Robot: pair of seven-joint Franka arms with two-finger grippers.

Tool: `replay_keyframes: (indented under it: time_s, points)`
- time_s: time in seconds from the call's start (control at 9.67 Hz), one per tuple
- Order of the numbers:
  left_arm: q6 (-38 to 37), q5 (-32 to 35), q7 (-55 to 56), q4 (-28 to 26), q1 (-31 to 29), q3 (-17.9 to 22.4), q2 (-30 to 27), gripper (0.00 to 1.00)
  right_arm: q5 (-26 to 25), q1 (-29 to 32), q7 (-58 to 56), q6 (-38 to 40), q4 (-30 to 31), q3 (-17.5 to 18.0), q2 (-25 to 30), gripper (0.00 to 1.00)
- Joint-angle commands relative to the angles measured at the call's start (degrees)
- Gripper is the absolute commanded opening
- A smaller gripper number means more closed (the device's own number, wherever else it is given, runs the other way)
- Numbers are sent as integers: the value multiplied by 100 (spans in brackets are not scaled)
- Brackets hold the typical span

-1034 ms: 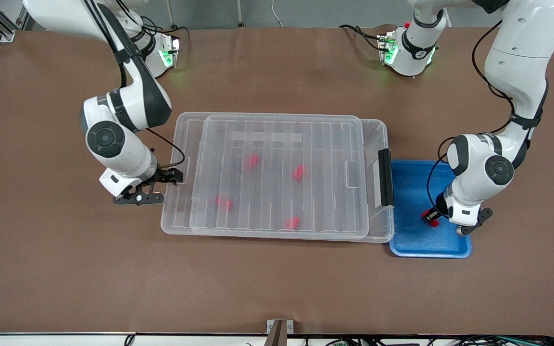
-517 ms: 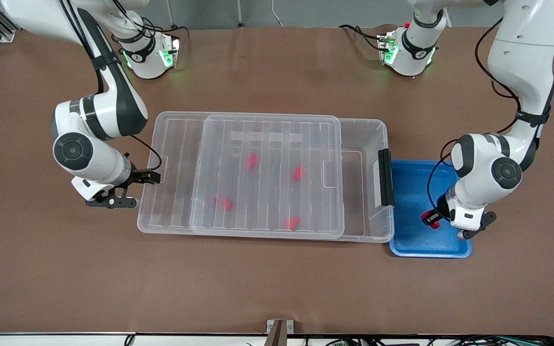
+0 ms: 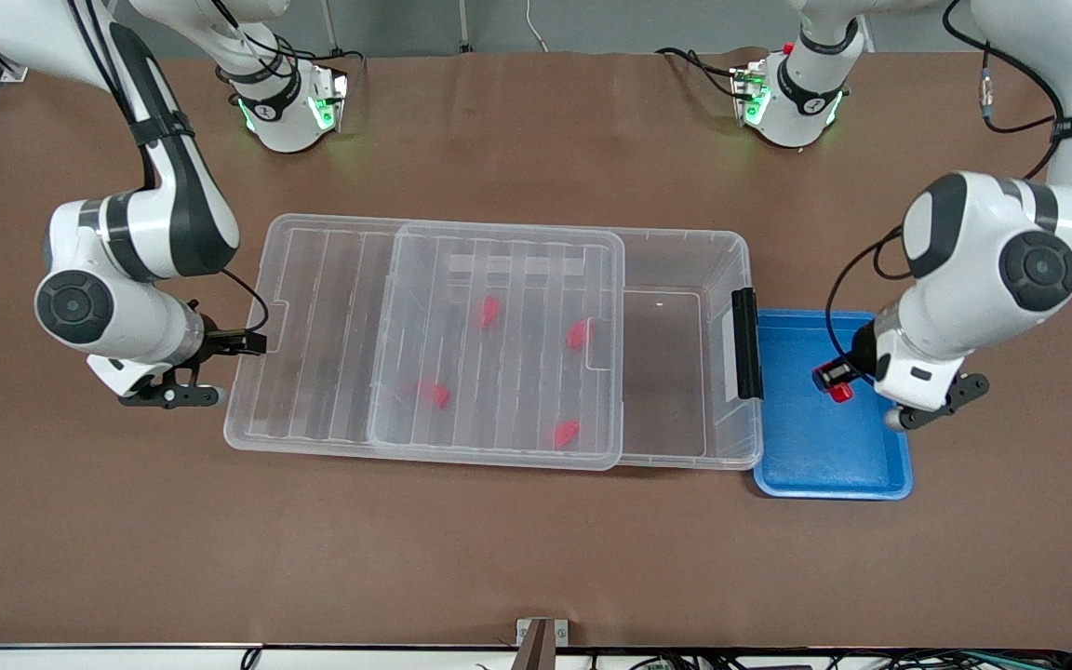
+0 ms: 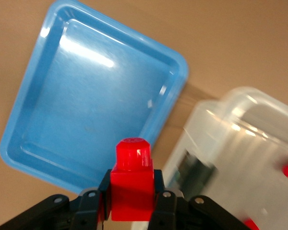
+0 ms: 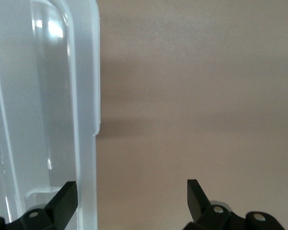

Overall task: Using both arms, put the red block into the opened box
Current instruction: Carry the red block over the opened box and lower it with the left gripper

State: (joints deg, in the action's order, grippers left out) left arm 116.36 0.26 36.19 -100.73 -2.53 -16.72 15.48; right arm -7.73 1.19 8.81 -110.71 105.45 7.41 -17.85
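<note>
My left gripper is shut on a red block and holds it up over the blue tray. The clear box lies beside the tray. Its ribbed lid is slid off toward the right arm's end, so the part by the black latch is uncovered. My right gripper stands open at the lid's end, one finger over the lid's rim, the other over bare table.
Several more red blocks lie inside the box under the lid. The blue tray holds nothing else. Brown table lies all round, with the arm bases along its robot-side edge.
The lid has slid toward the right arm's end with my right gripper at its rim, uncovering more of the box. My left gripper has risen over the tray with the red block.
</note>
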Motion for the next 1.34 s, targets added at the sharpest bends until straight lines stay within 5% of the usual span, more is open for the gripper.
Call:
replay_keyframes:
  time_s: [0.0, 0.21, 0.52, 0.83, 1.24]
  points:
    - [-17, 9, 779, -113, 33, -584, 104, 0, -141, 179, -274, 172, -25, 50, 115, 100]
    - [332, 44, 1441, -261, 269, -912, 341, 0, -142, 250, -363, 199, -77, 50, 115, 100]
    - [1448, 541, 2154, -911, 893, -895, 745, 1, -142, 267, -451, 252, -156, 15, 115, 100]
    - [2221, 887, 2235, -1430, 868, -895, 1158, 1, 304, 267, 371, 1206, -1356, 15, 176, 100]
    - [3068, 1237, 2235, -1783, 894, -895, 1650, 14, 447, 389, 604, 1877, -1862, -266, 1387, 100]
